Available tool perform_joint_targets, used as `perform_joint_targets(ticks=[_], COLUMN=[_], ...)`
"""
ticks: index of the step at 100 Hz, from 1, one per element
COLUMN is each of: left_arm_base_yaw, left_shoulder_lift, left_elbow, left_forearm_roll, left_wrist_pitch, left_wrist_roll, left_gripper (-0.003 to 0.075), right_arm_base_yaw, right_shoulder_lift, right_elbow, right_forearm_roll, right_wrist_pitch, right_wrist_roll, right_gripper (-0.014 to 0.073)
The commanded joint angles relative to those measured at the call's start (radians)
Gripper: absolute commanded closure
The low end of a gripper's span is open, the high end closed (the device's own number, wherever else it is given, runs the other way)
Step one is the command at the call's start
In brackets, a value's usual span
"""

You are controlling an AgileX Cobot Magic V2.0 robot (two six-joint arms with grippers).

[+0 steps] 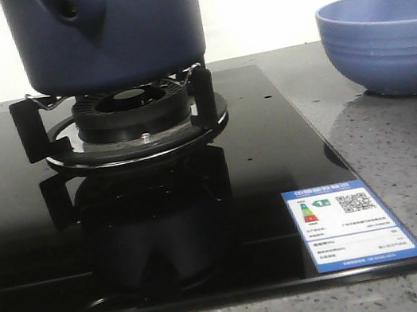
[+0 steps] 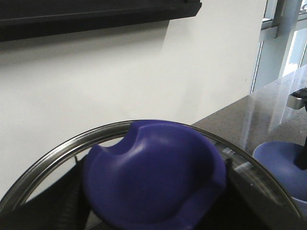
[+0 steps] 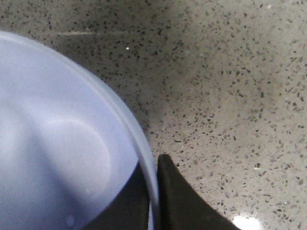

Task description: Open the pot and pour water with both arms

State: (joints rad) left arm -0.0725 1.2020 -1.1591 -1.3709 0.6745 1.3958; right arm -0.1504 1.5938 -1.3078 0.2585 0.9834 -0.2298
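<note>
Pot (image 1: pixel 118 30) sits on the burner stand (image 1: pixel 129 117) of the black glass stove (image 1: pixel 127 243), at the desk's (image 1: pixel 403 162) left-back area; handle stub with hole faces front-left. Top of pot is cut off in the front view, so cannot tell from there whether the lid is on.

Left wrist view: glass lid (image 2: pixel 158 177) with metal rim and big blue knob fills the lower part, white wall behind. Left gripper fingers are visible on either side of the knob, closed on it.

Light blue bowl (image 1: pixel 387 44) stands on the speckled desk, right of the stove, near the back right. Right wrist view: bowl rim (image 3: pixel 129 124) runs between two dark fingers (image 3: pixel 180 196) of the right gripper (image 3: pixel 152 191), one inside, one outside, closed on the rim. Sticker label (image 1: pixel 352 223) on the stove's front right corner.
</note>
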Motion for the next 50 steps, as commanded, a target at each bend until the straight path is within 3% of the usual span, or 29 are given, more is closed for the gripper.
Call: perform_joint_targets(ticks=[1,50], left_arm_base_yaw=[-0.008,-0.008], left_shoulder_lift=[-0.023,-0.023], left_elbow=[-0.038,-0.038], left_forearm_roll=[-0.079,-0.079], left_wrist_pitch=[-0.005,-0.003], left_wrist_roll=[0.000,0.000], left_gripper=[0.0363,0.0363], right_arm_base_yaw=[-0.007,-0.007], right_shoulder_lift=[-0.037,-0.037], right_elbow=[-0.025,-0.025], right_forearm_roll=[0.012,0.000], right_wrist_pitch=[-0.018,-0.017], right_wrist_roll=[-0.010,-0.024], right_gripper=[0.0634,0.0634])
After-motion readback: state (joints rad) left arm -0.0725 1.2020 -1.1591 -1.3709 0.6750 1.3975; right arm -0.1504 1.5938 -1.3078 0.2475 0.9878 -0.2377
